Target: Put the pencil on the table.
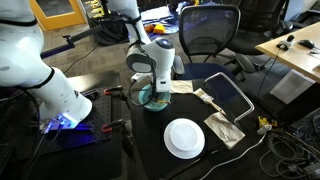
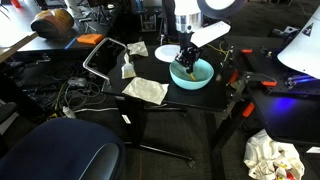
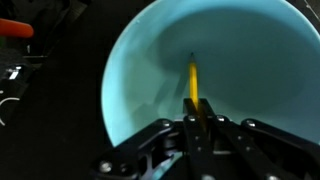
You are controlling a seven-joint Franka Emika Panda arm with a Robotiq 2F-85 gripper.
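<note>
One pincer (image 3: 197, 112), one pencil (image 3: 192, 82), one bowl (image 3: 140, 70), one plate (image 1: 184, 137), two napkins, one table (image 1: 140, 148).

Pincer: lowered straight into the pale teal bowl, seen in both exterior views (image 1: 153, 88) (image 2: 187, 58). Clenched on the upper end of the pencil, one dark finger (image 3: 176, 135) on either side of it in the wrist view.

Pencil: yellow, thin, clearest in the wrist view. Runs from between the pincer's fingertips down toward the bowl's floor, its far tip at or just above the bottom; cannot tell whether touching. Partly inside the bowl's rim, not on the table.

Bowl: directly beneath the pincer and around it, resting on the matte black table (image 2: 170, 108).

Plate: white, round, on the table well apart from the pincer, nearer the camera in an exterior view.

Napkins: both crumpled and pale. One napkin (image 1: 224, 131) just beside the plate, farther from the pincer. Second napkin (image 1: 207, 97) near the bowl, closer to the pincer.
</note>
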